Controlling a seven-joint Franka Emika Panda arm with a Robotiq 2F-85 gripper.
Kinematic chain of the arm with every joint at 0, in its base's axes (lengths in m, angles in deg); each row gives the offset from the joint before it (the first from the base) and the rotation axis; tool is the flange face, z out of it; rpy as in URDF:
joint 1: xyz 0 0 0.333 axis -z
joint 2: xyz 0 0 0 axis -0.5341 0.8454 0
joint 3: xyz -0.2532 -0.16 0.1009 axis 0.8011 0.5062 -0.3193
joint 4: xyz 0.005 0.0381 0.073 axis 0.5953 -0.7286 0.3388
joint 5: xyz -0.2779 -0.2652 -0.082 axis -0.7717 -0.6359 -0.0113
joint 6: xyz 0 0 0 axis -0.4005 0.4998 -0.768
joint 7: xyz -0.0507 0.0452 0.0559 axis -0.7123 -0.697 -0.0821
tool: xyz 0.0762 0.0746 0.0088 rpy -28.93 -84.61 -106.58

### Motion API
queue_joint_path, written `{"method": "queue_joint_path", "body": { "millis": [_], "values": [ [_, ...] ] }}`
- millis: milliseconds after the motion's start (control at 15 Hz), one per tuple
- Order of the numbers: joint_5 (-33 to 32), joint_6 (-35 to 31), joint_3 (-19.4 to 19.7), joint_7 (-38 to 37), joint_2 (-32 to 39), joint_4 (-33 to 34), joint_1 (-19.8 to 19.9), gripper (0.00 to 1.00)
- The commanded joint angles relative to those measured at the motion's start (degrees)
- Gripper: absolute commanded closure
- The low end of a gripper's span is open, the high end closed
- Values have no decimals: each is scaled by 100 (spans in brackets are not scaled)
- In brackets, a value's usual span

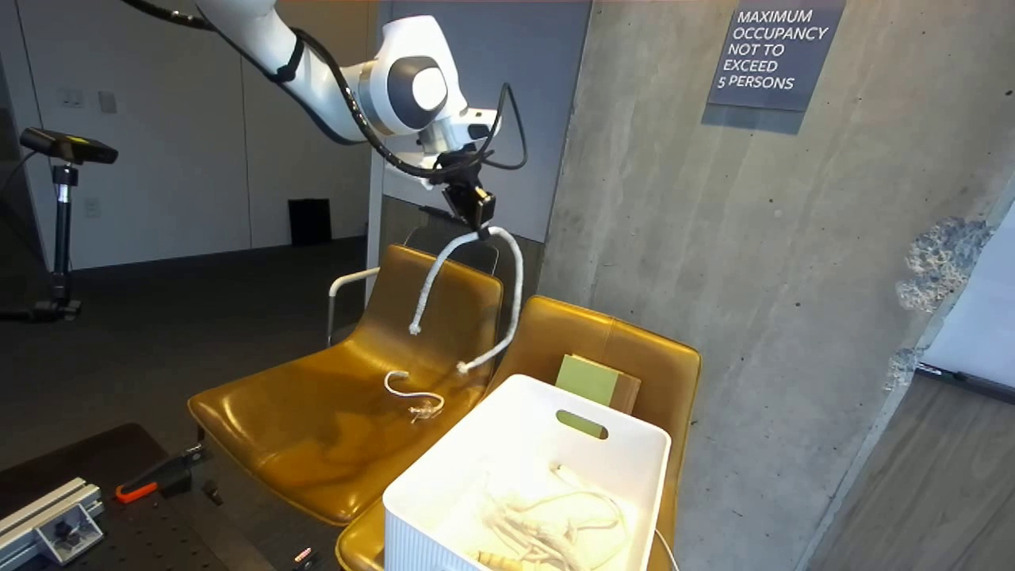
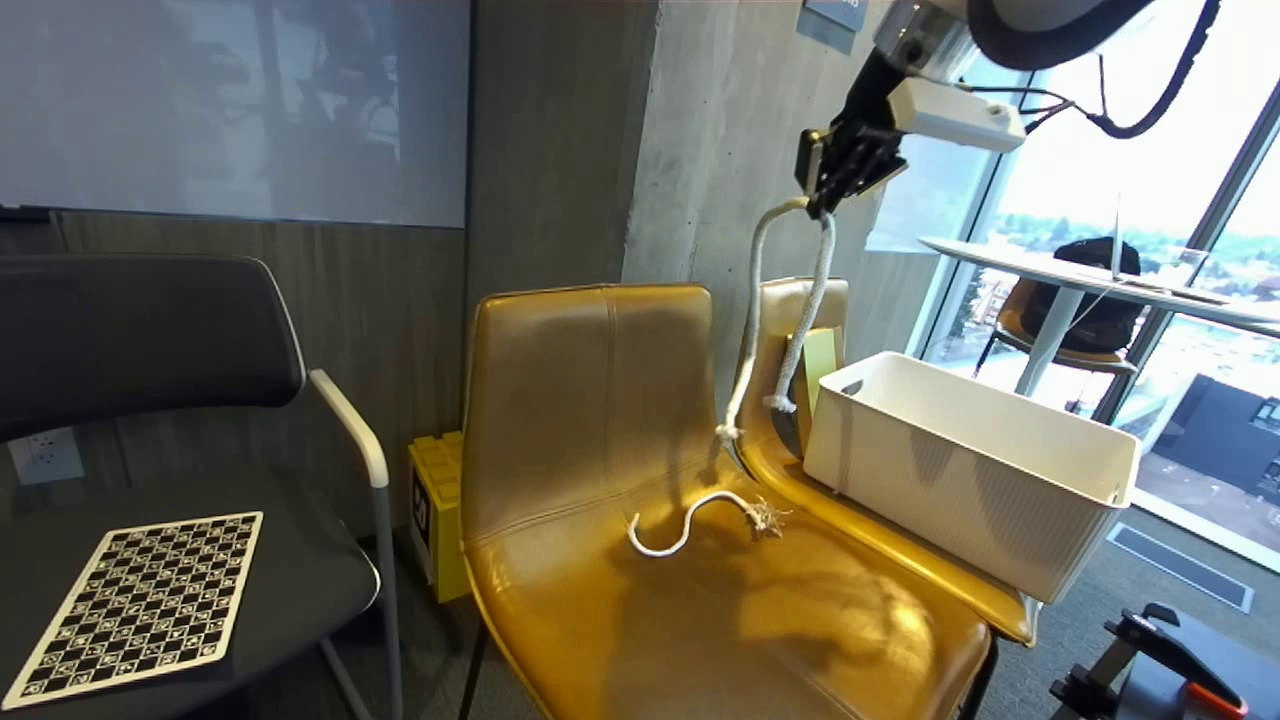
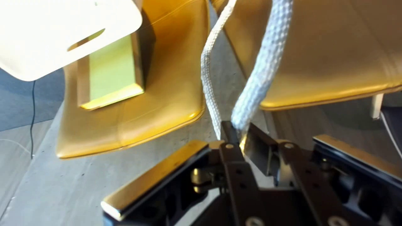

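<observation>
Wrist view: gripper (image 3: 240,128) nearly closed, pinching a long white rope (image 3: 265,66) partway along; rope fills the narrow gap at the tips. One strand runs off at left, a nearer, thicker-looking one at right.

Surroundings, left to right: in an exterior view, dark chair (image 2: 150,330) with a checkered board (image 2: 145,600) on its seat, then yellow box (image 2: 450,530) by the wall (image 2: 550,200). Next, tan chair (image 2: 560,400); on its seat lies a short white rope (image 2: 686,530), S-shaped, frayed at one end. Second tan chair (image 1: 650,349) carries a white bin (image 2: 950,490). Green-and-brown block (image 2: 820,350) leans on that chair's backrest, partly behind the bin. In an exterior view, tangled pale rope (image 1: 543,531) lies inside the bin. Round table (image 2: 1000,256) at far right, by the window (image 2: 1060,190).

Long white rope hangs as an upside-down U below the gripper, near the gap between the two tan chairs. Long axis roughly vertical, both loose ends down, one lower than the other in both exterior views; in an exterior view the lower part curls back left. Can't tell whether it touches a chair.
</observation>
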Motion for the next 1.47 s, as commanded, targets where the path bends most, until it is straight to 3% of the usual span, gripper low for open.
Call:
{"method": "queue_joint_path", "body": {
  "millis": [0,400,667,1200,1267,1400],
  "values": [
    [147,372,-91,425,-829,-397,629,97],
    [-114,1202,38,894,-2148,-932,1551,97],
    [8,1264,62,1247,-2532,-1102,2063,97],
    [-53,847,-38,1231,-2508,-1700,2216,97],
    [-68,744,-42,1197,-2487,-1783,2219,69],
    [-72,627,-49,1168,-2442,-1896,2217,53]
  ]
}}
